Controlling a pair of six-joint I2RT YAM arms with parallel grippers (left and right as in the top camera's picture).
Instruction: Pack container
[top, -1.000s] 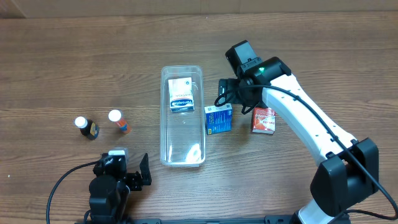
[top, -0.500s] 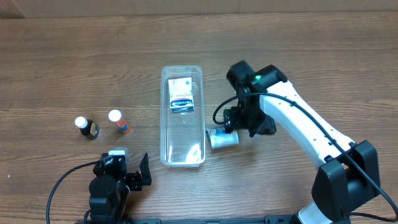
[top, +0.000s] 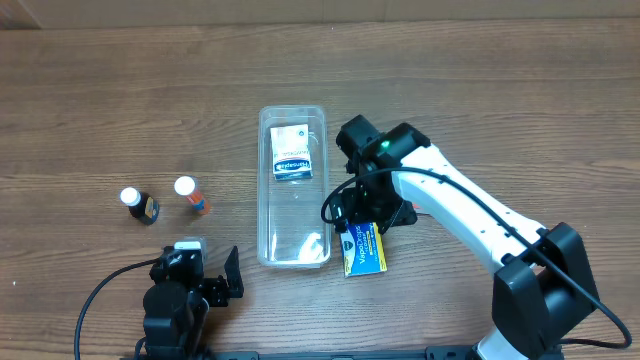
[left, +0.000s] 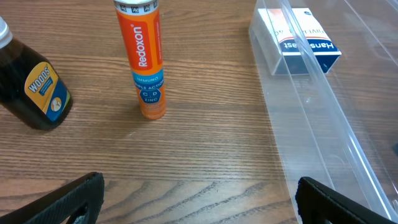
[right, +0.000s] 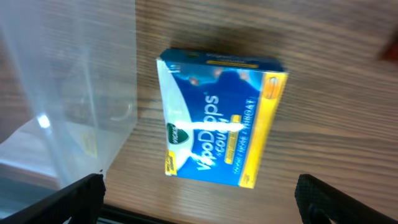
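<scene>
The container (top: 266, 215) is a long clear plastic bin in the middle of the table, with a white and blue Hansaplast box (top: 291, 153) lying in its far half. A blue and yellow VapoDrops box (top: 363, 251) lies flat on the table just right of the bin's near corner. My right gripper (top: 367, 219) hovers over it, open and empty. In the right wrist view the box (right: 221, 118) lies ahead of the spread fingers (right: 199, 205), with the bin wall (right: 68, 93) to the left. My left gripper (top: 200, 285) rests open at the front left.
An orange Redoxon tube (top: 190, 195) and a dark Woods bottle (top: 140, 206) stand left of the bin. In the left wrist view the tube (left: 144, 56) and the bottle (left: 31, 81) stand ahead, and the bin (left: 323, 130) is to the right.
My right arm swung from the bin's far right toward the front. The blue and yellow box went from standing beside the bin to lying flat near its front corner. A red box is now hidden.
</scene>
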